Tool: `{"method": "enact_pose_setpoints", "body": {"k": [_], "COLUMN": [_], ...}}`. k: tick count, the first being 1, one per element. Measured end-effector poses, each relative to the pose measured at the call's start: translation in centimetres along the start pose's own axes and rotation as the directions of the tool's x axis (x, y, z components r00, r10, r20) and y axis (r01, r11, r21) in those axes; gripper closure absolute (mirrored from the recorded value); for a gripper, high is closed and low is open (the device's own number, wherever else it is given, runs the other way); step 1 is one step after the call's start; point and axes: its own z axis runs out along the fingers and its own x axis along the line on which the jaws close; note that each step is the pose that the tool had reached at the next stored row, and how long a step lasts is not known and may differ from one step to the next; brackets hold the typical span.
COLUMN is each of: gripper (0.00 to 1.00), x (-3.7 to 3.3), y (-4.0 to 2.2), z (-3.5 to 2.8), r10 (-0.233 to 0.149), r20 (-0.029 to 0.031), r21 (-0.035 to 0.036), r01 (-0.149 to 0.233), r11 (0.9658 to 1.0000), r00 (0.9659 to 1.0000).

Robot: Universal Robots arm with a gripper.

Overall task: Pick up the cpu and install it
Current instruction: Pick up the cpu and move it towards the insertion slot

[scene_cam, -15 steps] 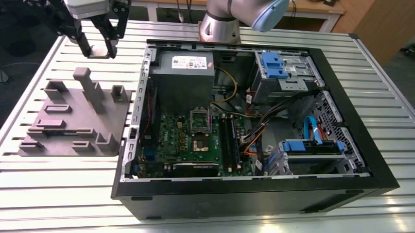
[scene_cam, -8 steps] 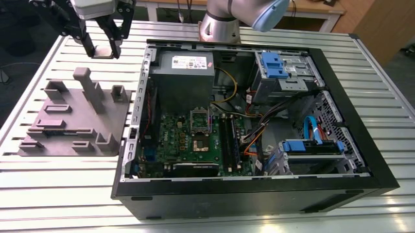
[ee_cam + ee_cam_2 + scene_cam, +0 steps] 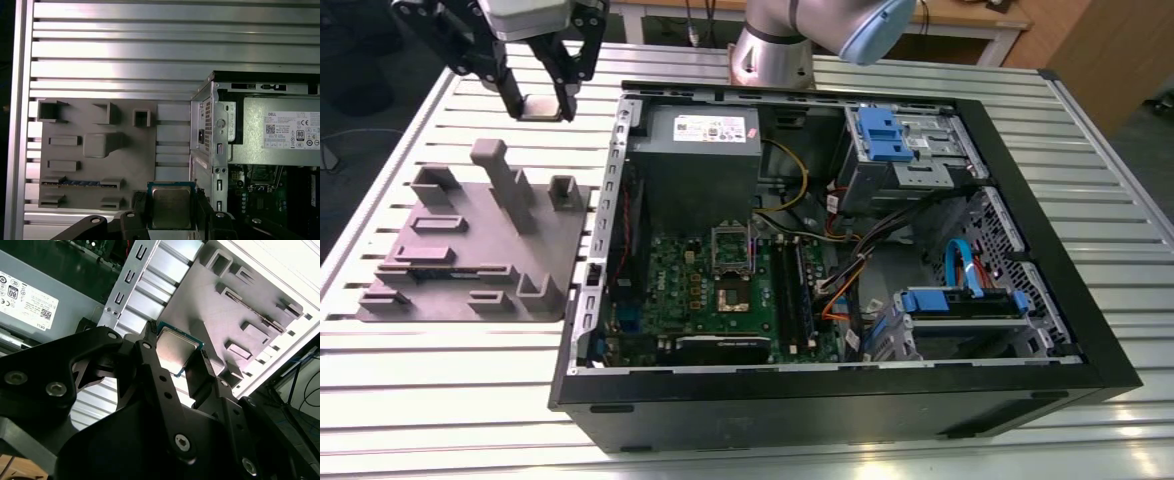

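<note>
The cpu (image 3: 175,346), a small flat square chip with a silver-grey top and a green rim, is clamped between my two black fingers; it also shows in the first wrist view (image 3: 171,206). My gripper (image 3: 543,106) hangs in the air at the exterior view's upper left, above the slatted table, between the grey fixture block and the open computer case. Both wrist views show the gripper (image 3: 176,354) (image 3: 171,212) shut on the chip's edges. Inside the case lies the green motherboard (image 3: 707,300) with its metal socket frame (image 3: 731,268).
A grey fixture block (image 3: 474,245) with raised posts and slots lies at the exterior view's left. The silver case wall (image 3: 607,200) stands between it and the motherboard. A grey power supply box (image 3: 698,140), cables and blue drive bays (image 3: 907,140) crowd the case.
</note>
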Motion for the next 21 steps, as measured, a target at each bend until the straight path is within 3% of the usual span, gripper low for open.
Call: {"method": "enact_pose_setpoints", "body": {"k": [21], "gripper": [0.53], "x": [-1.10], "y": [-0.01], "z": [0.01], "r10": [0.000], "r20": [0.0000], "r21": [0.0000], "r01": [0.000], "r11": [1.0000], "r00": [1.0000]}}
